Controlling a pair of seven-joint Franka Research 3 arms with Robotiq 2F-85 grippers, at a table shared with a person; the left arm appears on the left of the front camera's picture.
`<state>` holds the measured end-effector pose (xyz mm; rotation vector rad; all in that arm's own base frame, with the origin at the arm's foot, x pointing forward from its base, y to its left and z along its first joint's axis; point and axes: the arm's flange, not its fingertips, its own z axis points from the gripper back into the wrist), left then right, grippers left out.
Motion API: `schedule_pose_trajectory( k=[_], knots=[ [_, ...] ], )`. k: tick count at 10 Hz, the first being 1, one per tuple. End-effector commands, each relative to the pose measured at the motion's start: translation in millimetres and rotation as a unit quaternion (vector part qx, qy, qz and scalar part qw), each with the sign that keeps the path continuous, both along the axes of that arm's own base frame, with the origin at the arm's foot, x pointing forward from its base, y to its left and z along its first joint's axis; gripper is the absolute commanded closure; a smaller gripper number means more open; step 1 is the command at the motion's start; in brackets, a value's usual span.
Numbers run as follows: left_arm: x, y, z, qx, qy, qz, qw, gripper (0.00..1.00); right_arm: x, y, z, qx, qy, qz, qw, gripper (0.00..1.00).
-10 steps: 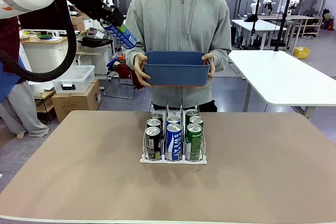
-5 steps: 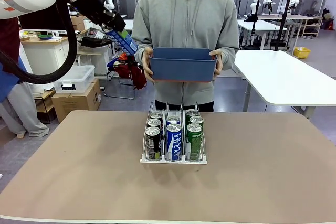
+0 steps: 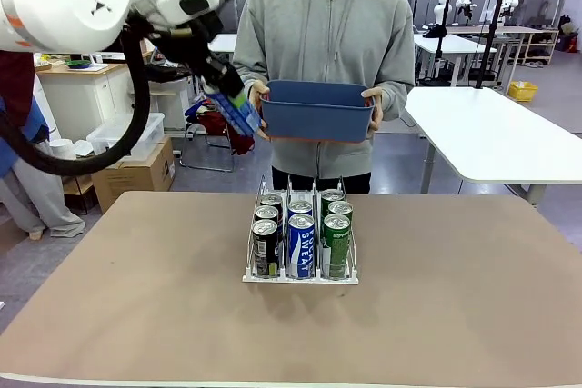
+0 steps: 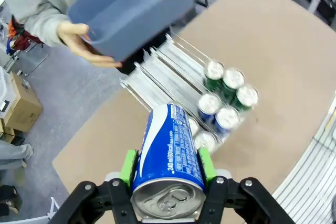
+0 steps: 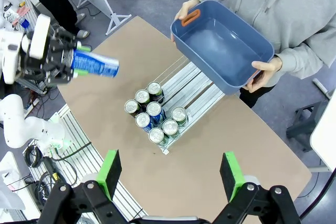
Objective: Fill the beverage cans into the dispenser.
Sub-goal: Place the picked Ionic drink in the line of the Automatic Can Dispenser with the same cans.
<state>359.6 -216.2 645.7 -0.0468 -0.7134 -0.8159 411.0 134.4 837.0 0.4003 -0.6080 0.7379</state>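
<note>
- The left end effector [image 4: 167, 174] is clamped on a slim blue-and-white lettered beverage can [image 4: 168, 153], held in the air above the bench's [image 3: 136, 297] far-left side, near the person's blue plastic bin [image 3: 316, 108].
- The clear-and-white three-lane wire dispenser [image 3: 300, 275] sits mid-bench with eight cans in it; the middle lane [image 4: 176, 90] holds two.
- Step in hand, as I judge it: carrying this can to the rack.
- Next move likely calls for lowering it into the open rear of the middle lane.
- The right end effector [image 5: 170, 177] hangs high, fingers apart, holding nothing.
</note>
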Motion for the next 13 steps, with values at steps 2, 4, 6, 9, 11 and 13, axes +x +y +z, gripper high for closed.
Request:
schedule_pose_trajectory(
  k=[2, 4, 6, 9, 11, 13],
  knots=[
    [-37.1, -13.7, -8.6, 0.021, 0.009, -0.045, 0.999, 0.43, -2.0, -2.4, -1.1, 0.001, 0.004, 0.0, 1.0, 0.0],
    [-45.8, -17.9, -7.9, 0.021, 0.022, -0.044, 0.999, 0.43, -2.0, -2.4, -1.1, 0.001, 0.004, 0.0, 1.0, 0.0],
    [-41.0, -23.9, -15.6, 0.028, 0.019, -0.045, 0.998, 0.43, -2.0, -2.4, -1.1, 0.001, 0.004, 0.0, 1.0, 0.0],
    [-43.5, -25.8, -18.3, 0.03, 0.027, -0.049, 0.998, 0.43, -2.0, -2.4, -1.1, 0.001, 0.004, 0.0, 1.0, 0.0],
    [-29.4, -31.2, -22.0, -0.024, 0.061, 0.02, 0.998, 0.43, -2.0, -2.4, -1.1, 0.001, 0.004, 0.0, 1.0, 0.0],
    [-42.4, -46.4, -44.9, -0.047, 0.08, 0.053, 0.994, 0.43, -2.0, -2.4, -1.1, 0.001, 0.004, 0.0, 1.0, 0.0]
  ],
)
